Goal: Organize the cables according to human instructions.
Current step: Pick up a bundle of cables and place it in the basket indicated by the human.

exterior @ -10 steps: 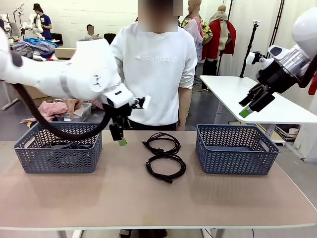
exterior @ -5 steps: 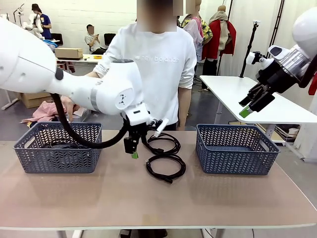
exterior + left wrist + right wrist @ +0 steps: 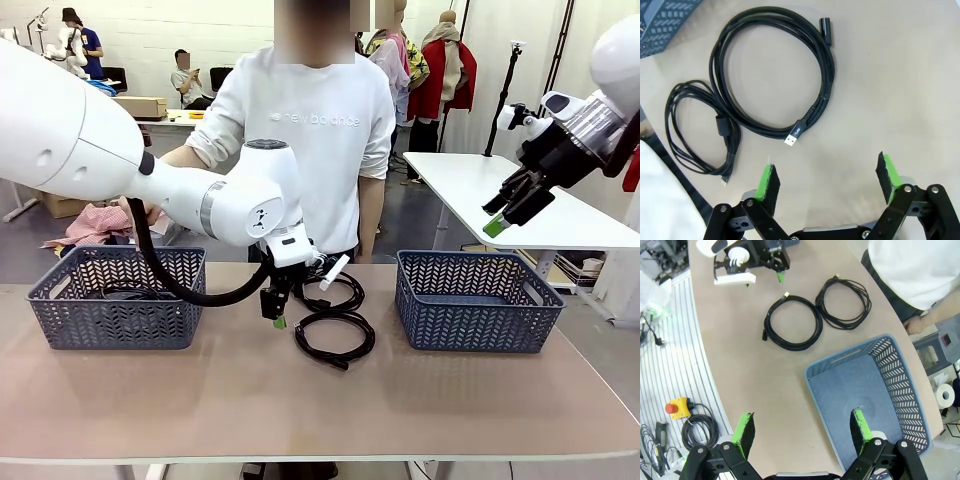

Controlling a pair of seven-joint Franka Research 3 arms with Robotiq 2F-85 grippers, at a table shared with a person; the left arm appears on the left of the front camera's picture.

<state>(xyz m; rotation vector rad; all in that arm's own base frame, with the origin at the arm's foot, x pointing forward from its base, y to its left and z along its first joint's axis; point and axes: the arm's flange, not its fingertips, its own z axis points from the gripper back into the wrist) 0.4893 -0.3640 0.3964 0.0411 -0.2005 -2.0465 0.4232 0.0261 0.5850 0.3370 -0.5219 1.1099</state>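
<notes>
Since a second ago the left gripper [image 3: 278, 318] has swung from beside the left basket [image 3: 60, 320] to the middle of the bench [image 3: 200, 400]. It hangs a hand's width above the surface with jaws apart, beside two black coiled cables. The near coil [image 3: 829, 65] lies just in front of the far coil [image 3: 722, 126], which is closest to the person [image 3: 320, 130]. More black cord shows inside the left basket. The right gripper [image 3: 497, 222] hovers high above the right basket [image 3: 470, 320], jaws apart.
</notes>
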